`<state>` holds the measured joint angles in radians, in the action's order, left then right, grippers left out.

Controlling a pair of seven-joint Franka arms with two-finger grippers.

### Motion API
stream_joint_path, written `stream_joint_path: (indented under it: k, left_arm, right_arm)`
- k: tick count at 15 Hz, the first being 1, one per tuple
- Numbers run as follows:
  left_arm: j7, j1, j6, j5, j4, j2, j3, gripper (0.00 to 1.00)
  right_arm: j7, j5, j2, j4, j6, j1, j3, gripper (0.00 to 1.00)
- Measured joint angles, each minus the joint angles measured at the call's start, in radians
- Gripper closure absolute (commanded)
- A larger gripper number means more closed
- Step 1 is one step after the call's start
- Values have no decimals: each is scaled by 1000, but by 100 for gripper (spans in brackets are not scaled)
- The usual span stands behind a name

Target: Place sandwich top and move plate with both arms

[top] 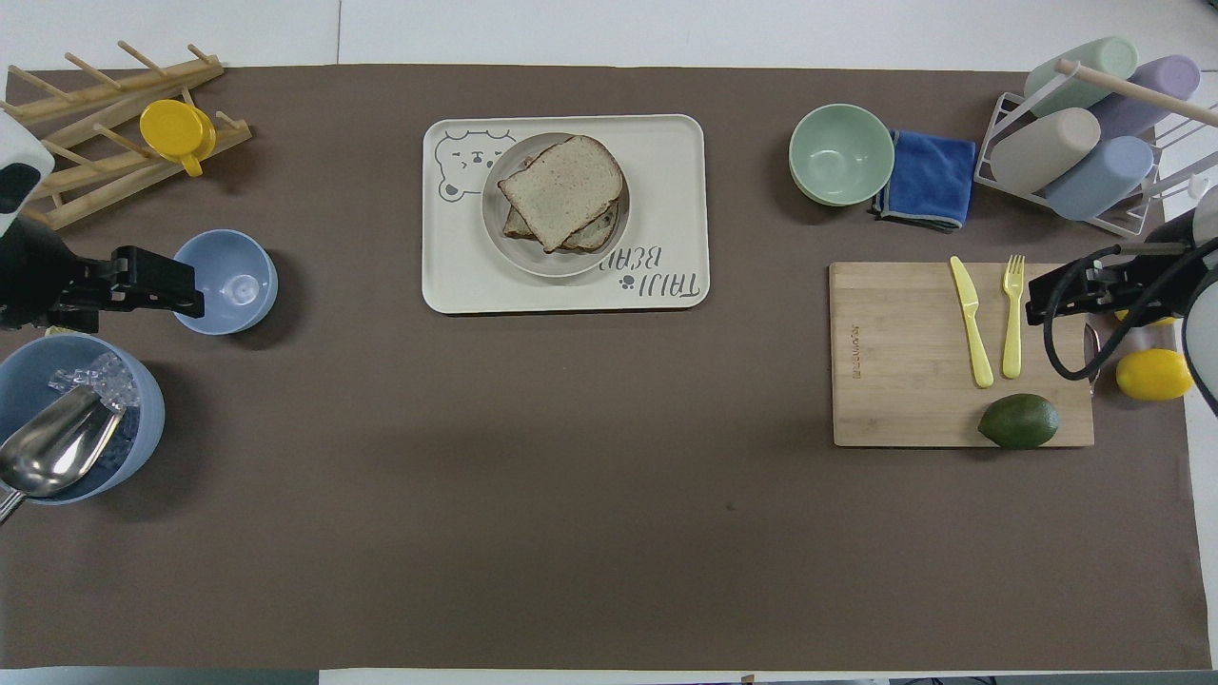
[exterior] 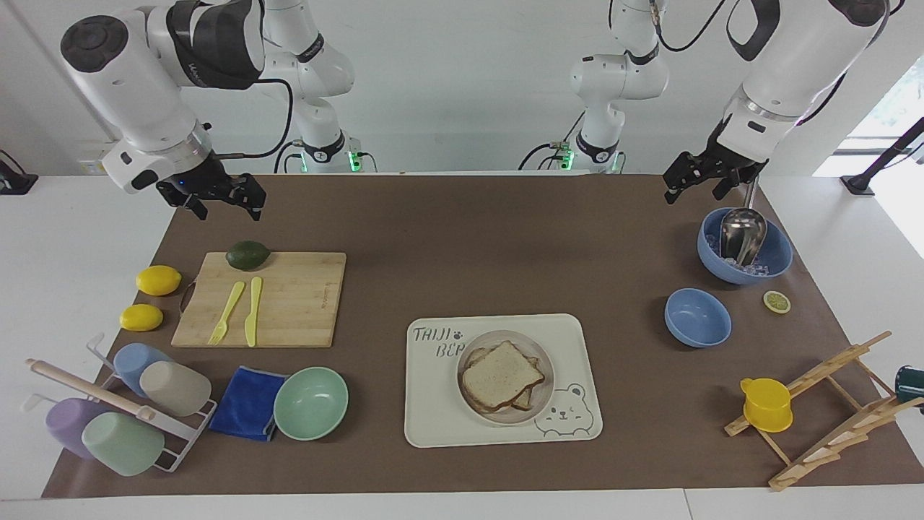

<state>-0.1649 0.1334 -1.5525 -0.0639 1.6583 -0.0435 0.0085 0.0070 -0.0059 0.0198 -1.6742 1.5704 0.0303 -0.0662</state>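
Facing view: bread top [exterior: 502, 376] already lies on the plate [exterior: 543, 361], midway between both raised grippers, left [exterior: 702, 180] and right [exterior: 224, 198], fingers spread, empty.

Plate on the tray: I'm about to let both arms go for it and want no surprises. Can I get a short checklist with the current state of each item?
1. Top slice sits on the stack: ok.
2. Plate lies flat inside the tray: ok.
3. Left gripper empty, jaws open, over the mat beside the ice bowl: ok.
4. Right gripper empty, jaws open, over the cutting board: ok.
5. Either gripper at the plate: not ok.
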Motion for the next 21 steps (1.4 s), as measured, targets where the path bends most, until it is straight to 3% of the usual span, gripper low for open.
stream_joint_path:
  k: [6, 21]
  left_arm:
    - [2, 5, -60, 15, 27, -11, -18, 0]
    - [5, 5, -62, 63, 25, -12, -25, 0]
  right_arm:
    - [0, 0, 0, 0, 0, 0, 0, 0]
    - [0, 0, 0, 0, 0, 0, 0, 0]
